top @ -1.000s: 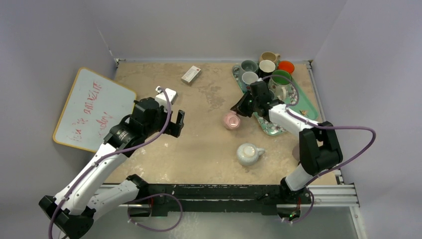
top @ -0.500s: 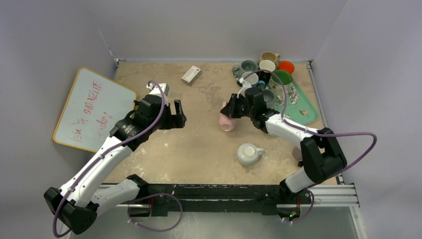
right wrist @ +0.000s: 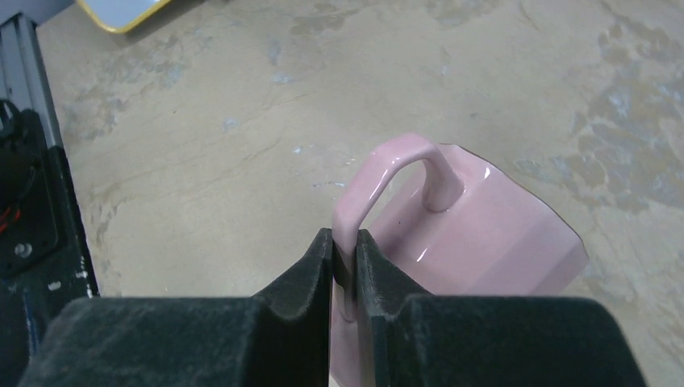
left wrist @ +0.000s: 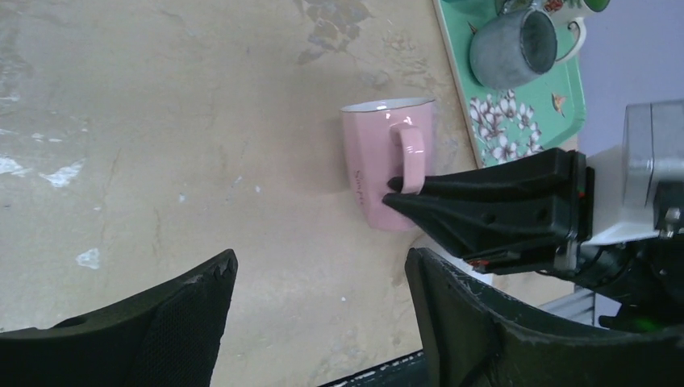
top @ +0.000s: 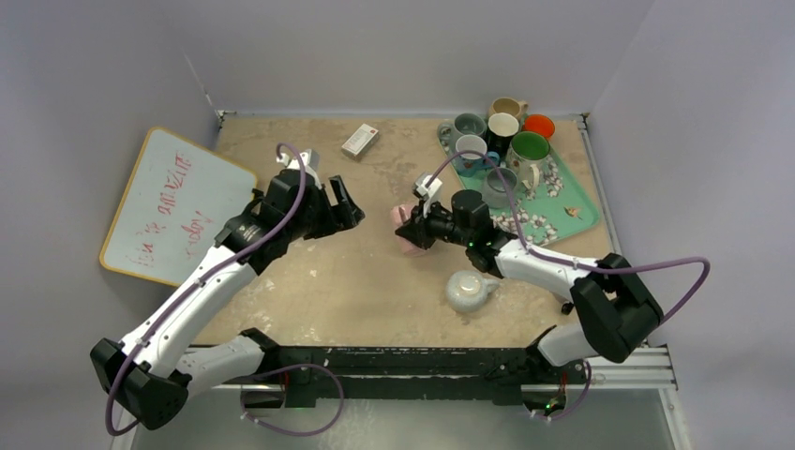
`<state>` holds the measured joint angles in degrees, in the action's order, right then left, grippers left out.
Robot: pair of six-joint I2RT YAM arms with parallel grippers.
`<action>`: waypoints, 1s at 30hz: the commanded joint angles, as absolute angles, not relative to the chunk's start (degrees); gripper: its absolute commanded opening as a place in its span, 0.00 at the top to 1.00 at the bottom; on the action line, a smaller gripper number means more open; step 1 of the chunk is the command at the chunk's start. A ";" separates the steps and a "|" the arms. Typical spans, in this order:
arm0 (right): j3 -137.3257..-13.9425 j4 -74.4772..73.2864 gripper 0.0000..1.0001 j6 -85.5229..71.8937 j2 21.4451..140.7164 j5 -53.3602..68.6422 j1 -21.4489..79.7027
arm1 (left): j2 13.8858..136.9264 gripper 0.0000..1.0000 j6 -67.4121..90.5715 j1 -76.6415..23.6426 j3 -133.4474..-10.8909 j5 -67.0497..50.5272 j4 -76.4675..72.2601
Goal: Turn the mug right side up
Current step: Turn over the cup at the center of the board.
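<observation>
A pink mug (top: 405,231) is held by its handle (right wrist: 385,174) in my right gripper (top: 419,228), near the middle of the table. The mug is tipped on its side, with its white-edged rim (left wrist: 385,106) pointing away from the arm bases. In the right wrist view my right gripper (right wrist: 344,242) is shut on the handle, with the pink body (right wrist: 492,238) to the right. My left gripper (top: 352,208) is open and empty, just left of the mug. In the left wrist view it (left wrist: 320,266) hangs short of the mug (left wrist: 379,173).
A pale mug (top: 469,289) stands upside down near the front edge. A green floral tray (top: 565,202) at the back right holds several mugs, among them a grey one (left wrist: 516,47). A whiteboard (top: 169,206) lies at the left. A small box (top: 360,141) lies at the back.
My right gripper has carried the pink mug left, away from the tray, toward the table's middle. My left arm has swung right toward the mug.
</observation>
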<state>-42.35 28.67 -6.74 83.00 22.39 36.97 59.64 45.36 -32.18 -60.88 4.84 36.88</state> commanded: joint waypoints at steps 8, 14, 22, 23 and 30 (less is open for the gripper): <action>-40.95 45.00 1.00 4.88 78.05 20.97 42.22 | 63.72 0.29 49.12 -31.25 -64.72 -5.24 30.75; -40.18 47.27 1.00 7.39 77.56 17.90 45.57 | 66.32 0.34 50.87 -30.96 -63.96 -7.71 27.14; -40.17 46.64 1.00 12.05 76.69 12.90 49.84 | 69.88 0.36 52.91 -30.31 -62.10 -12.75 23.57; -40.10 46.82 1.00 12.57 76.63 12.56 50.24 | 70.26 0.36 53.15 -30.20 -61.69 -13.27 23.25; -38.88 48.94 1.00 14.68 76.98 10.04 52.32 | 72.75 0.48 54.80 -29.60 -59.40 -18.14 20.51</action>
<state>-38.85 39.40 10.79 79.75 12.73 51.51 71.57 53.36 -30.11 -60.27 -14.04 24.16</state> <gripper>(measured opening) 0.124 0.558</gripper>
